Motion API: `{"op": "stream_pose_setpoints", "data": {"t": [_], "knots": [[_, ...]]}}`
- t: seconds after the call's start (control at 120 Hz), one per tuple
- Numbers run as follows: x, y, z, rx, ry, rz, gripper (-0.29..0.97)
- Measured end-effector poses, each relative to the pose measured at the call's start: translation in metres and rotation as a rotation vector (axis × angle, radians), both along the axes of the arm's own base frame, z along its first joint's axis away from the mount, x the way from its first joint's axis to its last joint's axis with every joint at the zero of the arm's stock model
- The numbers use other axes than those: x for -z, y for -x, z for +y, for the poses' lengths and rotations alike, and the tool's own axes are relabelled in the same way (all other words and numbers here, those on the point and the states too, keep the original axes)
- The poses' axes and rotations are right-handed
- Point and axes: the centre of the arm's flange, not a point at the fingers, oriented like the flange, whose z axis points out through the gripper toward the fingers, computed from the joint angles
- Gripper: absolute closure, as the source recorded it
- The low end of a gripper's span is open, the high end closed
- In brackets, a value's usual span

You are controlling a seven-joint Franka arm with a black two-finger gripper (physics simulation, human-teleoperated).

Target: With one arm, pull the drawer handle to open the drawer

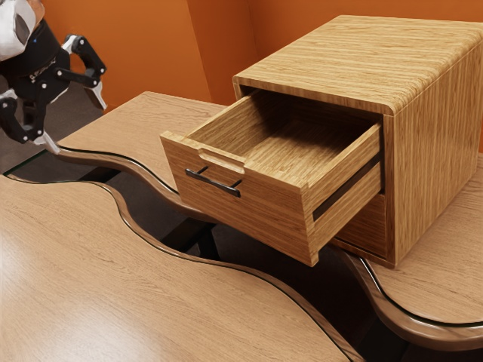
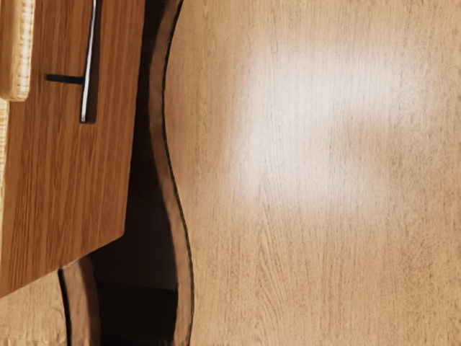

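We log the drawer (image 1: 256,207) jutting from its cabinet (image 1: 430,136) toward 8 o'clock. Its handle (image 1: 213,182) runs 10-to-4. Our gripper (image 1: 73,118) is spread wide and empty, at the handle's 10 o'clock.

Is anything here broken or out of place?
Nothing looks damaged or spilled. The drawer is pulled out of its cabinet, jutting over the gap between the tables, with the gripper open, clear of the handle.

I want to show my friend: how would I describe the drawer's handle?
Find the wooden cabinet on the table. Its drawer stands pulled out; on the front panel is the handle. Unlike the pale lip above, it is a thin dark bar.
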Motion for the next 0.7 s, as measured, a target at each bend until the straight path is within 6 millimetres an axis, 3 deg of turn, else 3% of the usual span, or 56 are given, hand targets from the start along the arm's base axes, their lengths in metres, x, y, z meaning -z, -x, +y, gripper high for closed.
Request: {"op": "stream_pose_setpoints", "data": {"t": [0.217, 0.333, 0.7], "knots": [[0.010, 0.001, 0.001, -0.265, 0.065, 0.099, 0.00], [0.023, -0.011, 0.009, -0.402, 0.070, 0.142, 0.00], [0.029, -0.020, 0.017, -0.641, 0.093, 0.149, 0.00]]}}
